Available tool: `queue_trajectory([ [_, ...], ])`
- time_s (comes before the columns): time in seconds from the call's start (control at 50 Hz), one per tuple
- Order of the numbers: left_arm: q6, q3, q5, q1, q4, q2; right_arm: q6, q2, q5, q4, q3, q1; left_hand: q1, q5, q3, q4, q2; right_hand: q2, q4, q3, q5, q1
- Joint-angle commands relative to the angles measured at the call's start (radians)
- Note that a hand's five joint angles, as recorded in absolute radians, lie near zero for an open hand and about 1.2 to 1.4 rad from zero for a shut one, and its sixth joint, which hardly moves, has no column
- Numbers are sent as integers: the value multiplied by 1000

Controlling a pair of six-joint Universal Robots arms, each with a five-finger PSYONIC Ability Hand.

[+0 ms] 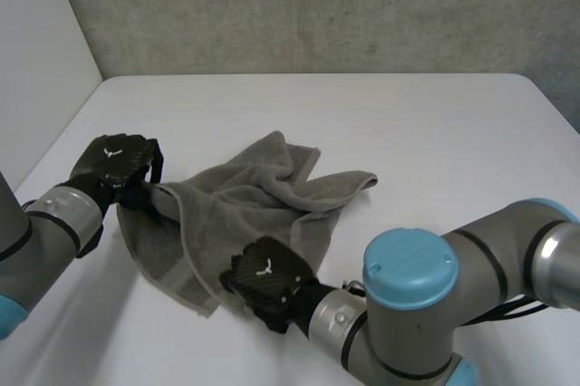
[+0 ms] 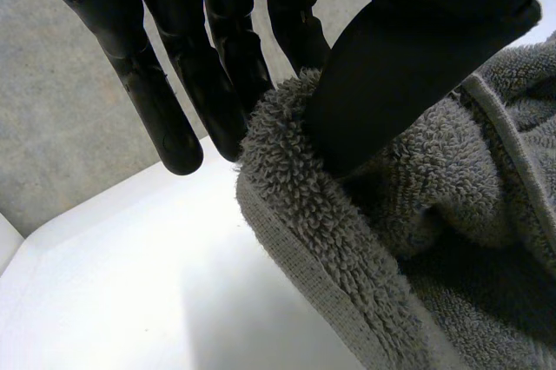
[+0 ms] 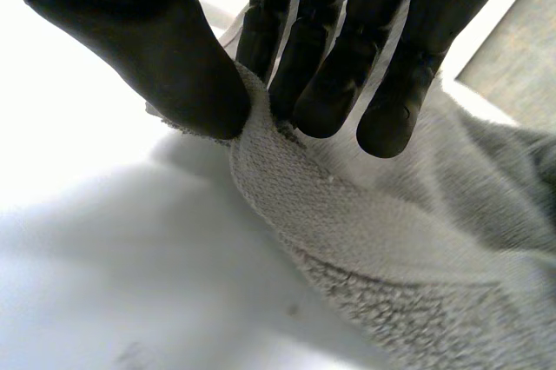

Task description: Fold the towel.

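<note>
A grey towel (image 1: pixel 245 200) lies crumpled on the white table (image 1: pixel 435 132), bunched toward the middle. My left hand (image 1: pixel 113 161) is at the towel's left edge; in the left wrist view its thumb (image 2: pixel 408 66) presses the terry edge (image 2: pixel 287 161) against the fingers (image 2: pixel 217 57), pinching it. My right hand (image 1: pixel 265 279) sits at the towel's near edge. In the right wrist view its thumb (image 3: pixel 165 57) and fingers (image 3: pixel 347 66) pinch a lifted fold of the towel's hem (image 3: pixel 269 161).
A grey wall (image 1: pixel 317 5) stands behind the table's far edge, and a white panel (image 1: pixel 36 51) rises at the left. Bare tabletop spreads to the right of and behind the towel.
</note>
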Motion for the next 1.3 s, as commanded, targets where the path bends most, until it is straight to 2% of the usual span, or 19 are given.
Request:
queue_trajectory([
  [0.02,2,-8,1,-4,-2,2,76,-98,6,-7,10,-11,155,141,151,151,151,102,59,73,80,97],
  [0.1,3,-20,4,-21,-2,2,130,-146,20,-4,13,-15,122,108,119,119,119,102,59,73,80,97],
  [0.16,5,-32,7,-53,-2,2,161,-192,48,-3,25,-77,67,52,63,63,63,102,59,73,80,97],
  [0.2,6,-46,9,-88,-2,2,176,-242,83,5,41,-170,-30,-44,-33,-33,-33,102,59,73,80,97],
  [0.22,6,-46,9,-88,-2,2,176,-242,83,5,41,-170,-30,-44,-34,-34,-34,102,59,73,80,97],
  [0.24,6,-52,9,-105,-2,2,173,-271,101,8,48,-213,-155,-169,-159,-159,-159,102,59,73,80,97],
  [0.26,6,-52,9,-105,-2,2,173,-271,101,8,48,-213,-156,-171,-160,-160,-160,102,59,73,80,97],
  [0.3,9,-64,15,-148,1,0,173,-314,140,25,68,-306,-633,-647,-636,-636,-636,102,59,73,80,97],
  [0.32,9,-64,15,-148,1,0,173,-314,140,25,68,-307,-635,-649,-639,-639,-638,102,59,73,80,97],
  [0.36,12,-69,13,-186,2,-8,170,-345,151,40,96,-403,-939,-953,-943,-943,-942,102,59,73,80,97],
  [0.42,14,-69,10,-206,5,-17,167,-376,147,48,136,-466,-961,-975,-965,-964,-964,102,59,73,80,97],
  [0.54,15,-69,3,-217,36,-41,167,-416,134,45,211,-516,-949,-963,-953,-953,-952,102,59,73,80,97],
  [0.7,14,-78,-10,-216,54,-72,165,-463,137,-21,298,-632,-932,-946,-935,-935,-935,102,59,73,80,97],
  [0.74,12,-101,-34,-213,45,-64,167,-463,137,-50,315,-663,-932,-946,-935,-935,-935,102,59,73,80,97],
  [0.96,14,-228,-131,-211,54,12,165,-454,135,-82,320,-686,-914,-928,-918,-918,-917,102,59,73,80,97],
  [1.1,15,-242,-143,-194,57,2,167,-452,135,-82,320,-690,-902,-916,-906,-906,-906,102,59,73,80,97],
  [1.26,17,-232,-143,-193,67,-52,167,-451,135,-85,332,-687,-711,-726,-715,-715,-715,102,59,73,80,97],
  [1.3,18,-224,-143,-193,83,-70,167,-451,135,-88,334,-687,-560,-574,-563,-563,-563,102,59,73,80,97],
])
